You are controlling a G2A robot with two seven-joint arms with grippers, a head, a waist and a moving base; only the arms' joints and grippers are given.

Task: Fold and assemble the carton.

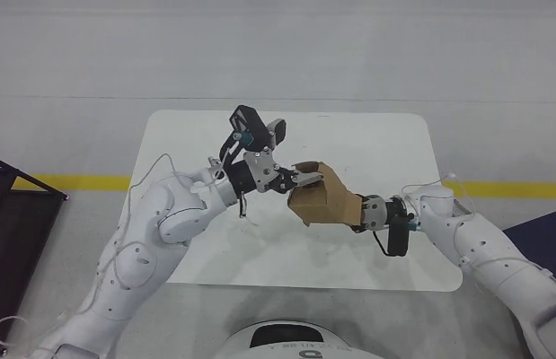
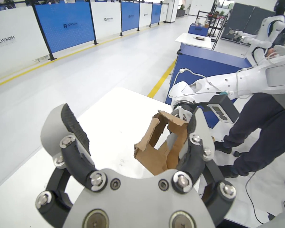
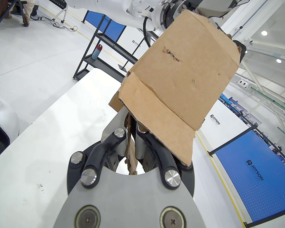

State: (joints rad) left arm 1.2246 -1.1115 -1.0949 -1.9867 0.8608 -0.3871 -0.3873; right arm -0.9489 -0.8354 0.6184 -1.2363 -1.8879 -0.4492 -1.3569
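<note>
Blocking the view: seen from above, the carton (image 1: pixel 324 205) covers the fingertips of the right pincer (image 3: pixel 131 131). In the right wrist view it hides most of the left pincer (image 2: pixel 133 112) beyond it.
Hard to tell: whether one finger of the left pincer touches the cardboard or sits just beside it.
Carton look: brown corrugated cardboard, partly folded into a rough tube. The edges are frayed and crumpled. One broad flat panel has a small scuffed tear near its middle and a creased flap along one edge.
Carton place: held tilted on the middle of the white tabletop (image 1: pixel 385 144), between the two arms.
Carton inside: the open end faces the left pincer, and bent inner walls of bare cardboard show within.
Left pincer: on the left side, spread wide and gripping nothing. One ribbed pad stands free over the tabletop, and the other finger is at the carton's left edge.
Right pincer: on the right side, fingers closed tight on a cardboard flap at the carton's right end.
</note>
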